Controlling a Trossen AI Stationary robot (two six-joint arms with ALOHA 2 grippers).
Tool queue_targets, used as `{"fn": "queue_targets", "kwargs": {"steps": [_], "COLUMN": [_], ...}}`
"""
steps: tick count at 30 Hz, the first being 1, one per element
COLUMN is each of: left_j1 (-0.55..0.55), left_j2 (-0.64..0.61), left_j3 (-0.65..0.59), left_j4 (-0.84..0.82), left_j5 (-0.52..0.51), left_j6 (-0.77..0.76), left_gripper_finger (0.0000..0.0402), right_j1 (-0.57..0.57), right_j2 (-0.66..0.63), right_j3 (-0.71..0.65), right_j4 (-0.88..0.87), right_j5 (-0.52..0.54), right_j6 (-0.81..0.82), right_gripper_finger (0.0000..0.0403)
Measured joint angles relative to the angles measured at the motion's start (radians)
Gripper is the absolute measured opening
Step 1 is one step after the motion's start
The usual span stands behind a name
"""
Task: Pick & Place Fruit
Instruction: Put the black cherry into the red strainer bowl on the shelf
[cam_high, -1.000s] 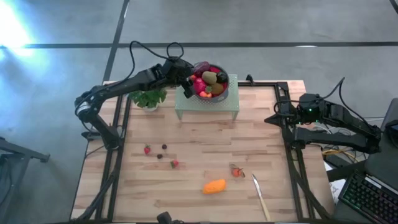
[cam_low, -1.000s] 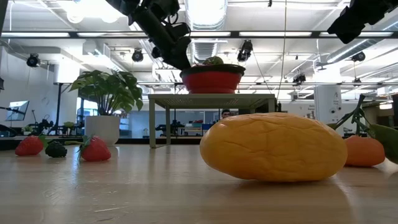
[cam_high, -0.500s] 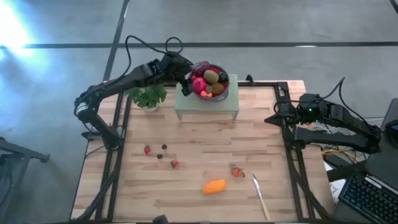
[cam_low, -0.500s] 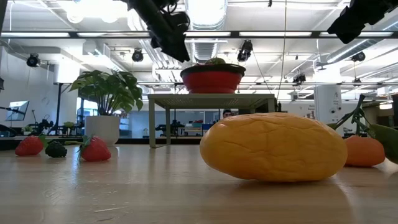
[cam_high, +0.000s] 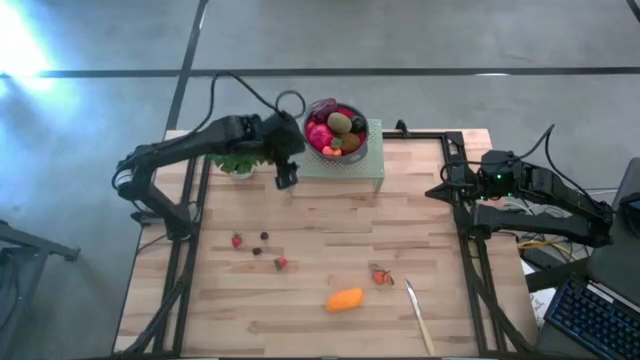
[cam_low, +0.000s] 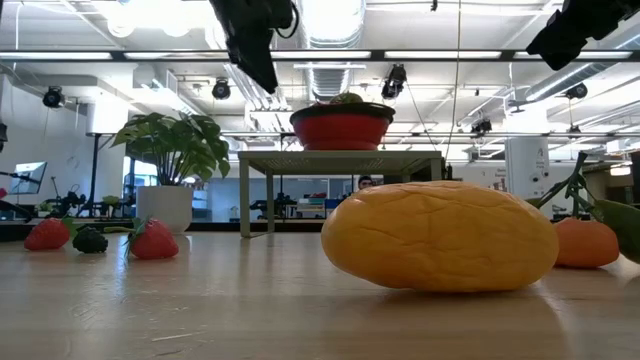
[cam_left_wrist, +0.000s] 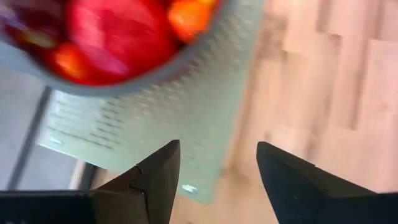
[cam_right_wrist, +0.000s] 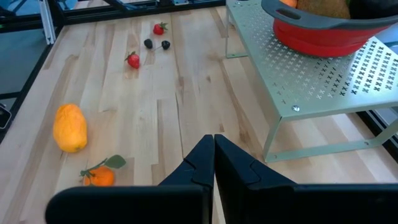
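A red bowl (cam_high: 336, 130) heaped with fruit stands on a pale green perforated stand (cam_high: 352, 168) at the table's far edge. My left gripper (cam_high: 286, 178) hangs open and empty over the stand's near left corner (cam_left_wrist: 186, 186), pointing steeply down. Loose fruit lies on the wood: an orange oval (cam_high: 345, 299), two strawberries (cam_high: 237, 240) (cam_high: 281, 263), two dark berries (cam_high: 264, 237), and a small orange with a leaf (cam_high: 380, 276). My right gripper (cam_right_wrist: 213, 146) waits shut above the table's right edge.
A leafy potted plant (cam_high: 238, 160) stands just left of the stand, close under my left arm. A slim pale utensil (cam_high: 420, 315) lies near the front right. Bare wood lies between the stand and the loose fruit.
My left gripper has drawn back from the bowl's left rim toward the table's near edge and a little left. It has kept its height and tipped further downward. The bowl and the loose fruit have stayed where they were.
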Motion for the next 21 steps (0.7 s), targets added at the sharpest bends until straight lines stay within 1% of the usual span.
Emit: {"fn": "queue_targets", "kwargs": {"steps": [3,9,13,17,21], "left_j1": [-0.081,-0.268,-0.378,-0.451,-0.496], "left_j2": [0.000,-0.005,-0.010,-0.011,-0.011], "left_j3": [-0.016,-0.097,-0.149,-0.194,-0.245], "left_j4": [-0.041,-0.059,-0.056,-0.054,-0.034], "left_j5": [-0.002,-0.003,-0.004,-0.006,-0.007], "left_j6": [-0.072,-0.135,-0.207,-0.298,-0.364], "left_gripper_finger": [0.0218,0.0218,0.0218,0.0218,0.0218], "right_j1": [0.000,0.000,0.000,0.000,0.000], "right_j2": [0.000,0.000,0.000,0.000,0.000], "right_j3": [0.000,0.000,0.000,0.000,0.000], "right_j4": [0.000,0.000,0.000,0.000,0.000], "right_j5": [0.000,0.000,0.000,0.000,0.000], "right_j6": [0.000,0.000,0.000,0.000,0.000], "right_gripper_finger": [0.0008,0.0008,0.0008,0.0008,0.0008]}}
